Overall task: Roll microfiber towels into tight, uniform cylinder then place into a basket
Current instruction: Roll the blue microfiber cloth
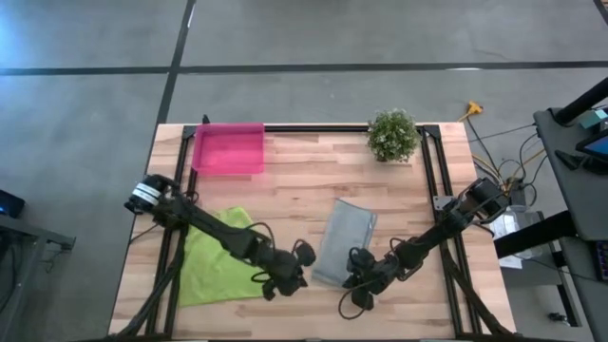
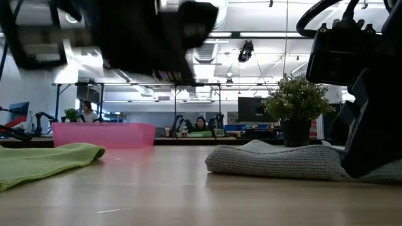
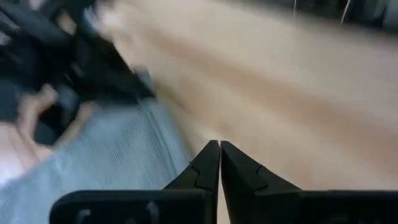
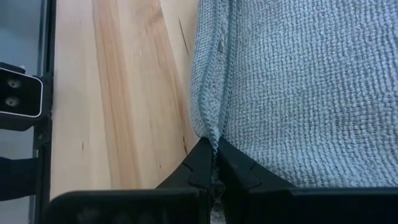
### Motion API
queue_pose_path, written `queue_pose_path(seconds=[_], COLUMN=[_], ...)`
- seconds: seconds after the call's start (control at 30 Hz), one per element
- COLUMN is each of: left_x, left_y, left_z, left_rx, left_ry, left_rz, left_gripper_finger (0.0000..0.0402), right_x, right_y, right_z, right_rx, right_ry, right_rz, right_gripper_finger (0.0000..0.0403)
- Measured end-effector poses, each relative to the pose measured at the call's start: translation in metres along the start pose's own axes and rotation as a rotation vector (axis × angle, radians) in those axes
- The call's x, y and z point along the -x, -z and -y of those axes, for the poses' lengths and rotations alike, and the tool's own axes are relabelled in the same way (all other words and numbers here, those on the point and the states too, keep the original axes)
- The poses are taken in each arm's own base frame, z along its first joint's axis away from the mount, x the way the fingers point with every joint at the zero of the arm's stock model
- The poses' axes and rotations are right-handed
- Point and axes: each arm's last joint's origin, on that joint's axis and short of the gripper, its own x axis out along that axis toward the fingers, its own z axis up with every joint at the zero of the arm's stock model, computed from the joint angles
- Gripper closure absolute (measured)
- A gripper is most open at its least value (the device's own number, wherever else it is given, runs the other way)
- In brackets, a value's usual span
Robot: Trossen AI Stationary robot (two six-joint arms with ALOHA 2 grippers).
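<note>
Both grippers are sitting low-centre in my overhead frame. Right gripper [image 4: 216, 163] is pinching the grey towel's [image 1: 344, 241] hem; left gripper [image 3: 219, 163] is closed, empty. Green towel [image 1: 217, 258] is lying lower left, pink basket [image 1: 228, 148] upper left. Left wrist view is blurring.

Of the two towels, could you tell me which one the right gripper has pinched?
The grey towel: the right gripper is shut on its edge; the green towel lies apart.

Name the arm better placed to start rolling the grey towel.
Right, probably. The right gripper is already shut on the grey towel, pinching its near edge. The left gripper is shut on nothing, beside that towel's edge over bare table.
</note>
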Motion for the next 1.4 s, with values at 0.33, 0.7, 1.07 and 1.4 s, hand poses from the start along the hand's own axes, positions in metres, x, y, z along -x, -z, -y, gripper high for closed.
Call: queue_pose_path(seconds=[0.33, 0.7, 1.07, 1.4], left_x=[-0.01, -0.033, -0.045, -0.047], left_y=[0.006, 0.022, 0.029, 0.031], left_z=[-0.005, -0.001, 0.002, 0.001], left_rx=[-0.119, -0.282, -0.304, -0.271], left_ry=[-0.024, -0.052, -0.063, -0.074], left_rz=[0.021, -0.038, -0.065, -0.066], left_gripper_finger=[0.0304, 0.0217, 0.0217, 0.0216], right_x=[0.0, 0.001, 0.001, 0.001], right_y=[0.0, -0.001, -0.002, -0.002], right_z=[0.0, -0.002, -0.003, -0.003], right_rx=[-0.006, -0.009, -0.007, 0.003], right_ry=[-0.002, -0.014, -0.025, -0.025], right_rz=[0.001, 0.008, 0.015, 0.017], right_gripper_finger=[0.0394, 0.0394, 0.0394, 0.0394])
